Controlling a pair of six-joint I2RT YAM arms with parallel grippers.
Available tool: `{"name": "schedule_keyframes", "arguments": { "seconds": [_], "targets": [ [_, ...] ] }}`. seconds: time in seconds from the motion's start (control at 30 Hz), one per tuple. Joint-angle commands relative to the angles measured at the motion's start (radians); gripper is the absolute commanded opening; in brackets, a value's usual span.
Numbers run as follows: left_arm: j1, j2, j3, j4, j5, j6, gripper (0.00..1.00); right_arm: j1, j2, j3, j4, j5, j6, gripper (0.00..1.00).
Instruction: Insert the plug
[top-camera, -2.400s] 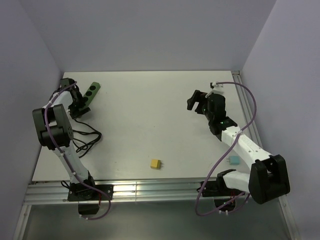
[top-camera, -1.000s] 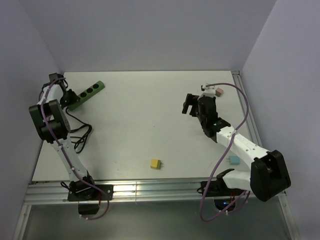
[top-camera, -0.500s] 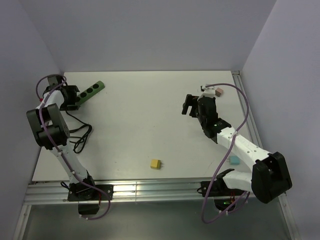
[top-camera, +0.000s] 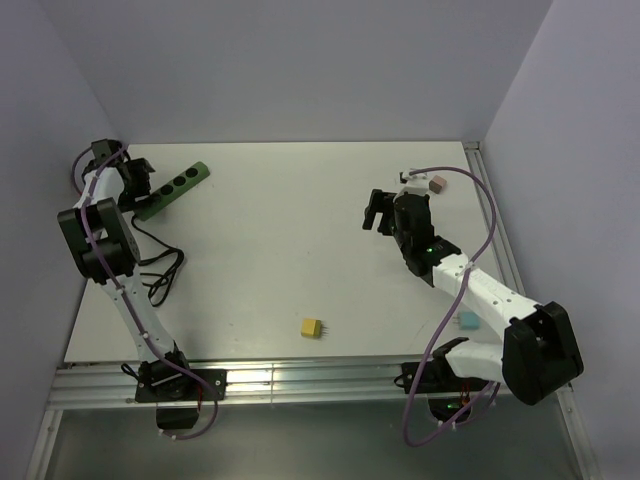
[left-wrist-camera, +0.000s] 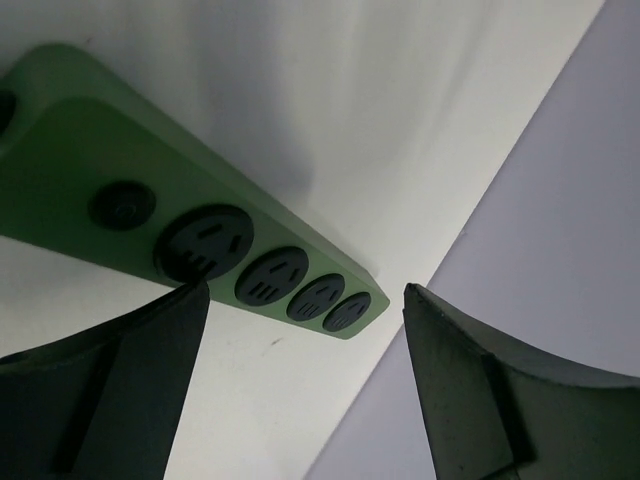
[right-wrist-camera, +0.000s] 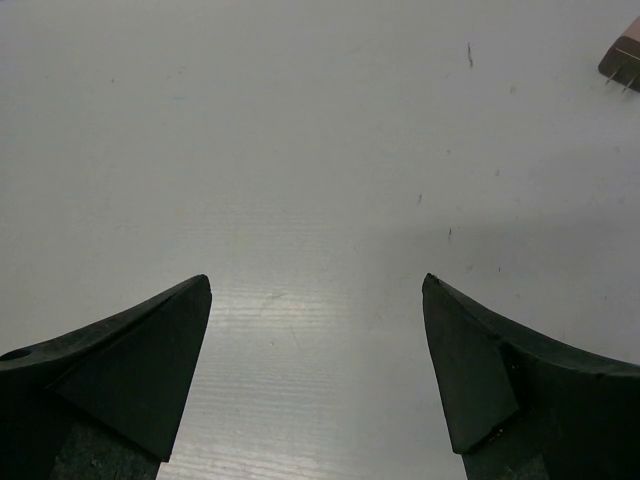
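A green power strip (top-camera: 173, 188) with several dark sockets lies at the table's far left. In the left wrist view the power strip (left-wrist-camera: 180, 235) is just beyond my fingers. My left gripper (top-camera: 132, 181) (left-wrist-camera: 305, 300) is open at the strip's near end and holds nothing. A yellow plug (top-camera: 312, 327) lies near the front edge, apart from both arms. My right gripper (top-camera: 378, 212) (right-wrist-camera: 315, 290) hangs open over bare table at the right of centre. A pink plug (top-camera: 436, 184) (right-wrist-camera: 624, 60) lies behind it.
A light blue plug (top-camera: 466, 320) lies by the right arm's lower link. The strip's black cable (top-camera: 160, 268) loops across the left side of the table. Lilac walls close the left, back and right sides, and a metal rail (top-camera: 300, 378) runs along the front edge.
My left gripper has closed slightly and shifted a little at the far left corner. The strip stays in place. The right arm has barely moved.
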Motion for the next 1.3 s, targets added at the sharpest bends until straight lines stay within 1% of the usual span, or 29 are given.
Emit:
{"name": "schedule_keyframes", "arguments": {
  "seconds": [0.0,0.1,0.17,0.3,0.37,0.43,0.5,0.53,0.63,0.73,0.77,0.83,0.87,0.93,0.97,1.03,1.07,1.17,1.2,1.27],
  "targets": [
    [-0.005,0.045,0.020,-0.111,-0.007,-0.094,0.86,0.009,0.005,0.047,0.031,0.018,0.002,0.93],
    [-0.006,0.082,0.072,-0.201,-0.018,-0.143,0.87,0.009,0.002,0.045,0.036,0.009,0.005,0.93],
    [-0.003,0.110,0.123,-0.266,-0.018,-0.134,0.88,0.010,0.000,0.041,0.037,0.002,0.010,0.93],
    [-0.009,0.119,0.109,-0.284,-0.017,-0.172,0.89,0.013,0.008,0.050,0.033,-0.002,0.010,0.93],
    [-0.006,0.154,0.128,-0.330,0.002,-0.180,0.88,0.016,0.007,0.054,0.027,0.004,0.007,0.93],
    [-0.003,0.203,0.187,-0.421,0.022,-0.182,0.89,0.019,0.000,0.047,0.028,0.012,0.008,0.93],
    [-0.005,0.228,0.224,-0.465,0.022,-0.180,0.89,0.018,-0.009,0.042,0.033,0.009,0.010,0.93],
    [-0.005,0.234,0.240,-0.478,0.020,-0.181,0.89,0.021,-0.009,0.042,0.034,0.009,0.008,0.93],
    [-0.003,0.226,0.208,-0.458,0.025,-0.183,0.88,0.019,-0.006,0.045,0.028,0.013,0.008,0.93],
    [0.000,0.220,0.192,-0.430,0.031,-0.182,0.83,0.019,-0.004,0.047,0.030,0.013,0.008,0.93],
    [0.001,0.226,0.195,-0.426,0.034,-0.178,0.79,0.019,-0.007,0.044,0.030,0.016,0.010,0.93],
    [0.001,0.238,0.217,-0.427,0.048,-0.160,0.77,0.019,-0.007,0.042,0.028,0.019,0.008,0.93],
    [0.003,0.249,0.224,-0.430,0.046,-0.152,0.71,0.019,-0.009,0.042,0.031,0.021,0.007,0.93],
    [0.000,0.251,0.231,-0.423,0.040,-0.126,0.68,0.019,-0.007,0.045,0.028,0.024,0.008,0.93],
    [-0.002,0.245,0.224,-0.417,0.043,-0.120,0.57,0.019,-0.009,0.047,0.025,0.025,0.007,0.93],
    [0.000,0.232,0.189,-0.385,0.049,-0.097,0.44,0.021,-0.009,0.047,0.024,0.030,0.008,0.93],
    [0.001,0.223,0.179,-0.381,0.049,-0.080,0.28,0.021,-0.010,0.045,0.024,0.033,0.007,0.93],
    [0.000,0.206,0.140,-0.372,0.048,-0.034,0.03,0.021,-0.018,0.045,0.021,0.035,0.006,0.93],
    [-0.005,0.202,0.120,-0.374,0.048,-0.024,0.00,0.021,-0.019,0.047,0.021,0.035,0.007,0.93],
    [-0.012,0.190,0.106,-0.383,0.043,0.019,0.00,0.021,-0.027,0.047,0.016,0.036,0.008,0.93]
  ]
}}
